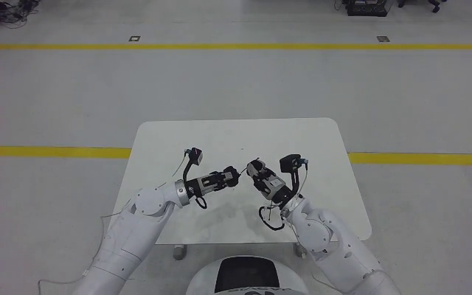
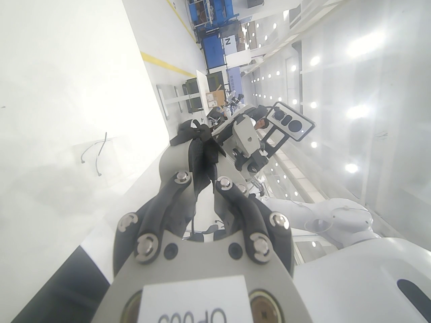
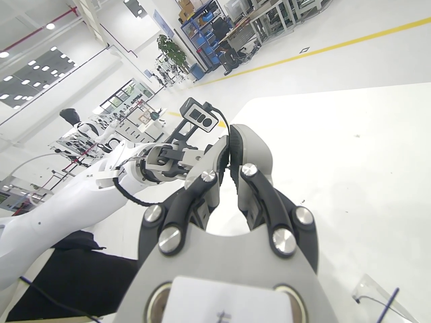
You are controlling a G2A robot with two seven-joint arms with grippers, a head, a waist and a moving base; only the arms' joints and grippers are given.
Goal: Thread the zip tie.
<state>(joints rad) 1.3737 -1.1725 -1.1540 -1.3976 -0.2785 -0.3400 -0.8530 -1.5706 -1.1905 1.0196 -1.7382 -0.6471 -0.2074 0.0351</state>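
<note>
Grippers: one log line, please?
left gripper: shut | right gripper: shut | both: tips close above table | loose ties: lying on table

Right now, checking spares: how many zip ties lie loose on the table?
2: a pale curved zip tie and a darker zip tie, close together on the table; more may be hidden.

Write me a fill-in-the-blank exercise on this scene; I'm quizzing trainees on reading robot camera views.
1. The left gripper and right gripper point at each other, tips close, above a table whose top is ___.
2. The floor lines beyond the table are ___.
3. In its own wrist view, the right gripper's jaws stand ___.
Missing words: white; yellow; shut.
</note>
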